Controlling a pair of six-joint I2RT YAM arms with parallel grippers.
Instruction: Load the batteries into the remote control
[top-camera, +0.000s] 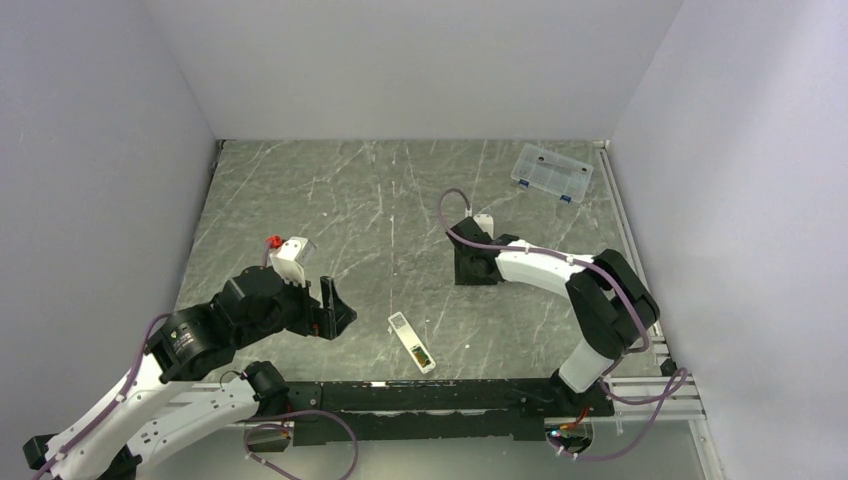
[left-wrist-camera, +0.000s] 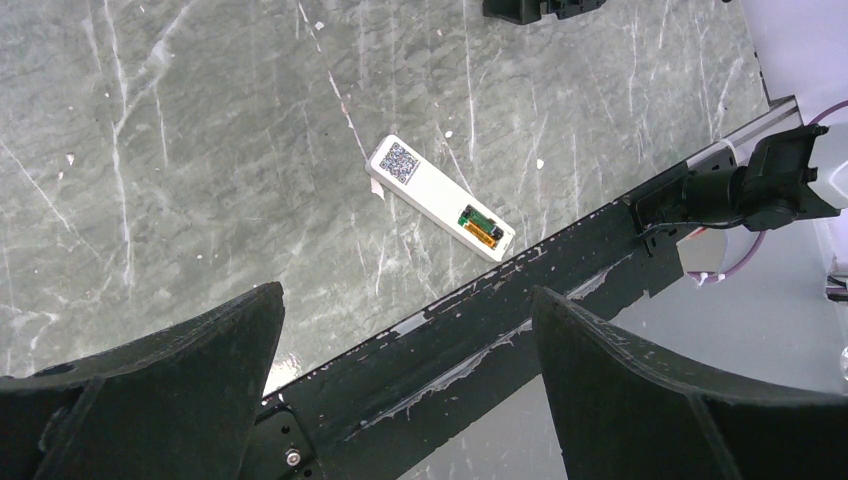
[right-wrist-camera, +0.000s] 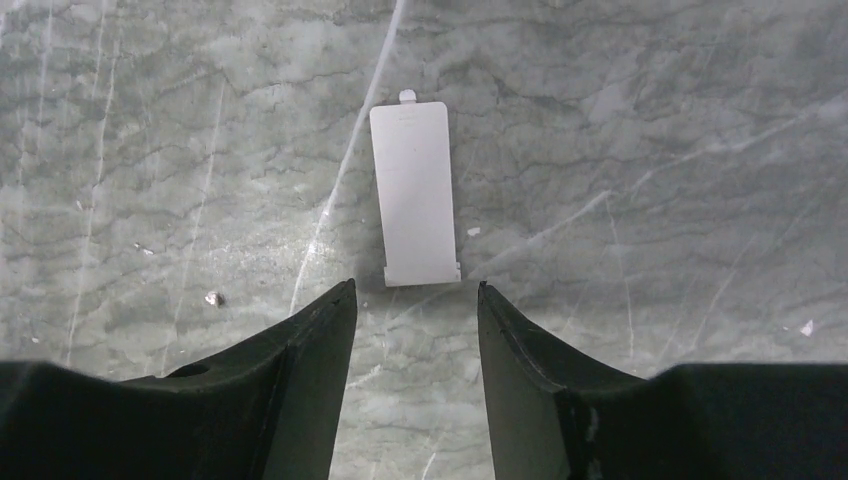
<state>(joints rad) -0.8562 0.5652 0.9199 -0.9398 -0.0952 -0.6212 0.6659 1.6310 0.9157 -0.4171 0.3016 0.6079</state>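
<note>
- Left arm (top-camera: 150, 405) and right arm (top-camera: 535, 268): 2 alike, with glossy white link shells between bulky black joint housings.
- A thin purple cable (top-camera: 447, 212) runs along each arm in loose loops.
- A white camera block (top-camera: 290, 262) with a small red part (top-camera: 272, 241) sits on the left wrist.
- Fingers (right-wrist-camera: 300, 390): 2 per gripper, matte black, thick and wedge-shaped, narrowing to blunt rounded tips.

Grey marbled tabletop (top-camera: 300, 200), plain white walls (top-camera: 420, 60) on three sides, soft even light
</note>
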